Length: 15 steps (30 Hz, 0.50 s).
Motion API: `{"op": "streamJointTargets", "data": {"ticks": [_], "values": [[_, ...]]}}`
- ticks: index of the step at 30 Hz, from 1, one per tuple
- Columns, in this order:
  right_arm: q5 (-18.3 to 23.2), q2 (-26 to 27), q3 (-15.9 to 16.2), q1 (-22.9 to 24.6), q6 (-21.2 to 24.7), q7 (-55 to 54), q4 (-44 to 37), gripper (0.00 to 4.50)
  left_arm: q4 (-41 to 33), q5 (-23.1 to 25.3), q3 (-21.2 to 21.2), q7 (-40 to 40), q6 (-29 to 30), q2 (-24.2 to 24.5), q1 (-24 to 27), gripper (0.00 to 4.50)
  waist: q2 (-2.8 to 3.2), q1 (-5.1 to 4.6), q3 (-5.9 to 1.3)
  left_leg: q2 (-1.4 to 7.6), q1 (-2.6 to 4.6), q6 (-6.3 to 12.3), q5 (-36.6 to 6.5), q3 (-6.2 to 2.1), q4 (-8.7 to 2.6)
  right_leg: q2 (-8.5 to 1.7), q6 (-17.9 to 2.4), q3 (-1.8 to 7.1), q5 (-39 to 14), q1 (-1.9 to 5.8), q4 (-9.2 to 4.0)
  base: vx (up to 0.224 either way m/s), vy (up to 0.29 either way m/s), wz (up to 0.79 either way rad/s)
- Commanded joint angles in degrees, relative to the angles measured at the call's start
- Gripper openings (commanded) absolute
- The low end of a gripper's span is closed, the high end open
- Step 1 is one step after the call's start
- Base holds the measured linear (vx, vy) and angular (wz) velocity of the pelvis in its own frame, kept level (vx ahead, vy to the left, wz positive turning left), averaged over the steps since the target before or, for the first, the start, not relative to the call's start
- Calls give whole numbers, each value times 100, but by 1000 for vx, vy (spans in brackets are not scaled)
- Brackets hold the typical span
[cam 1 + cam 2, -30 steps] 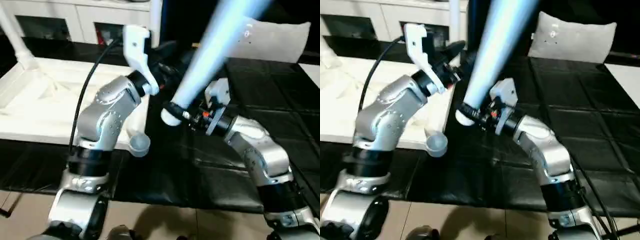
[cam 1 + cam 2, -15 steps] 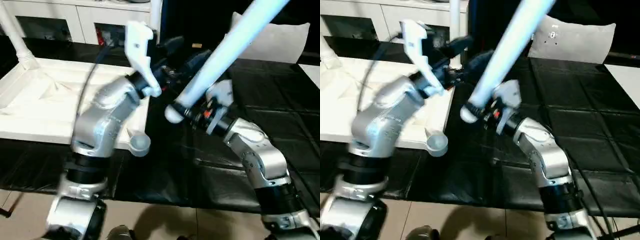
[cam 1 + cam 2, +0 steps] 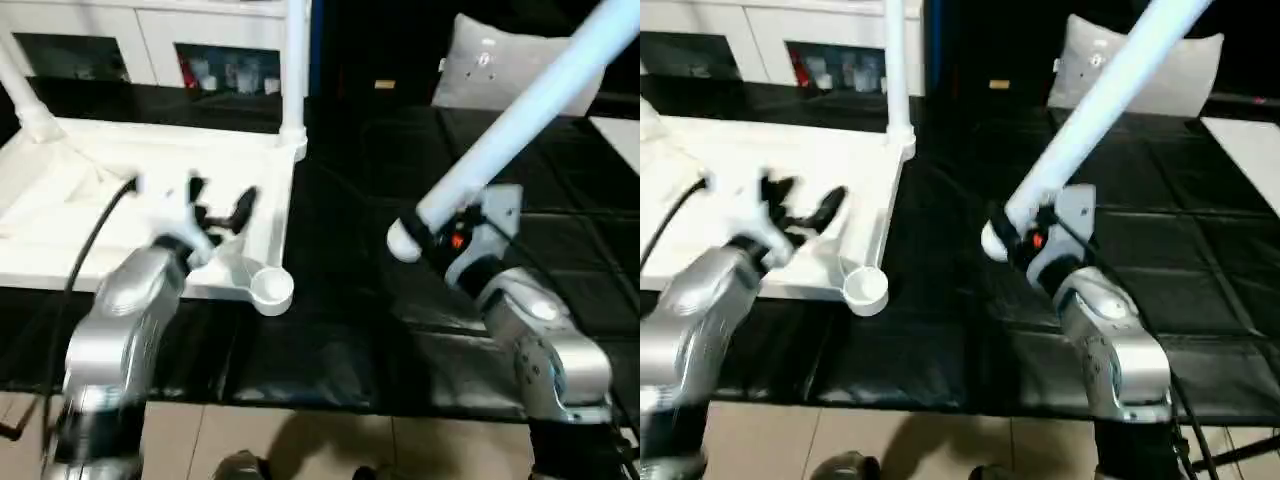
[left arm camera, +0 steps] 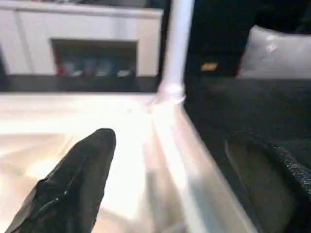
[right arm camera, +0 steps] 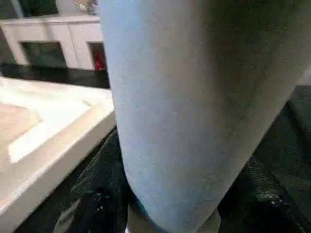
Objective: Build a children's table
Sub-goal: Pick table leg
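White plastic catches the eye first: the tabletop [image 3: 120, 200] lies upside down on the black bench [image 3: 330, 330], with two legs already standing in its far corner sockets, one leg [image 3: 293, 70] at the inner far corner. A second ago the left arm was raised high in front of the right one; now it has dropped, and the left gripper [image 3: 218, 205] hovers with its fingers spread wide over the tabletop's near edge, holding nothing. The empty socket [image 3: 270, 290] at the near corner sits just beside it. The right gripper [image 3: 440, 232] pinches a third leg [image 3: 520, 120] near its thick end, and that leg has swung from steep to a lower slant, its butt now well apart from the tabletop. To me this looks like lining up: left steadies, right brings the leg to the open socket.
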Motion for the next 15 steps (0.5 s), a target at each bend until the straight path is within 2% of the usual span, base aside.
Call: {"op": "streamJointTargets", "data": {"ticks": [1, 2, 3, 4, 5, 6, 7, 8, 9, 10, 11, 12, 13, 14, 15], "values": [[150, 18, -33, 119, 53, 31, -32, 194, -187, 92, -85, 109, 29, -61, -23, 414, 47, -46, -268, 297, 129, -144, -1593, -123, -501, -434, -525, 312, -1634, 167, -497, 0, 0, 0], [-29, -9, 105, 219, -67, 14, 46, 194, -193, 144, -127, 127, -13, -115, 43, 414, 11, -30, -249, 260, 89, 29, -1540, -87, -480, -541, -560, 374, -1863, 190, -548, 0, 0, 0], [-226, -101, 281, 272, -196, 67, 81, 194, -206, 194, -209, 89, -46, -99, 105, 414, -31, -16, -267, 245, 59, 128, -1437, -71, -459, -594, -575, 404, -1934, 231, -566, 0, 0, 0], [-296, -138, 347, 290, -237, 93, 84, 194, -216, 213, -243, 74, -59, -90, 130, 414, -36, 3, -260, 237, 28, 224, -1319, -75, -439, -657, -596, 437, -2008, 260, -583, 0, 0, 0], [-212, -62, 321, 296, -150, 72, 71, 194, -225, 298, -310, 109, -93, -68, 160, 414, -35, 52, -261, 216, -10, 443, -1084, -72, -362, -793, -638, 528, -2116, 305, -639, 0, 0, 0], [-113, 11, 271, 290, -69, 54, 62, 194, -222, 353, -341, 141, -116, -58, 167, 414, -59, 93, -258, 219, -68, 672, -850, -139, -235, -1014, -722, 656, -2204, 380, -712, 0, 0, 0], [-177, 11, 312, 281, -96, 45, 89, 194, -253, 380, -376, 182, -109, -68, 180, 414, -62, 114, -263, 222, -109, 774, -719, -174, -179, -1099, -761, 699, -2259, 410, -737, 0, 0, 0], [-282, -16, 387, 267, -165, 64, 155, 194, -298, 391, -397, 225, -93, -96, 194, 414, -110, 166, -262, 273, -121, 891, -553, -234, -97, -1222, -870, 757, -2327, 406, -771, 3, 64, 1], [-308, -24, 410, 269, -186, 70, 184, 194, -309, 393, -399, 228, -85, -104, 196, 414, -41, 156, -235, 302, -87, 950, -518, -225, -167, -1107, -1034, 693, -2170, 349, -760, 3, 64, 1], [-305, -20, 415, 264, -186, 71, 204, 194, -303, 396, -395, 224, -82, -104, 189, 414, 7, 105, -252, 292, 13, 1092, -495, -143, -286, -852, -1166, 544, -1746, 273, -660, 9, 84, 7], [-336, -22, 436, 284, -263, 62, 228, 194, -284, 414, -401, 212, -82, -97, 187, 414, 14, 73, -275, 268, 94, 1208, -444, -82, -325, -732, -1204, 470, -1470, 232, -600, 6, 105, 9], [-336, -22, 436, 284, -263, 62, 228, 194, -284, 414, -401, 212, -82, -97, 187, 414, 51, 9, -293, 231, 139, 1493, -267, -38, -371, -590, -1232, 363, -1006, 199, -502, 6, 105, 9], [-332, -5, 439, 338, -283, 40, 212, 194, -253, 432, -408, 199, -101, -91, 189, 414, 73, -25, -309, 212, 152, 1633, -163, -27, -380, -551, -1223, 325, -848, 190, -473, -2, 116, 6], [-312, 9, 430, 474, -303, 14, 110, 194, -164, 456, -412, 208, -129, -109, 151, 414, 46, -32, -309, 173, 189, 1926, -164, 14, -360, -596, -1177, 318, -730, 138, -494, -4, 125, 5], [-305, 6, 423, 515, -303, 15, 69, 194, -125, 458, -410, 222, -133, -125, 120, 414, 20, -30, -304, 168, 148, 1945, -208, 8, -349, -667, -1161, 347, -765, 177, -516, -4, 125, 5]]}}
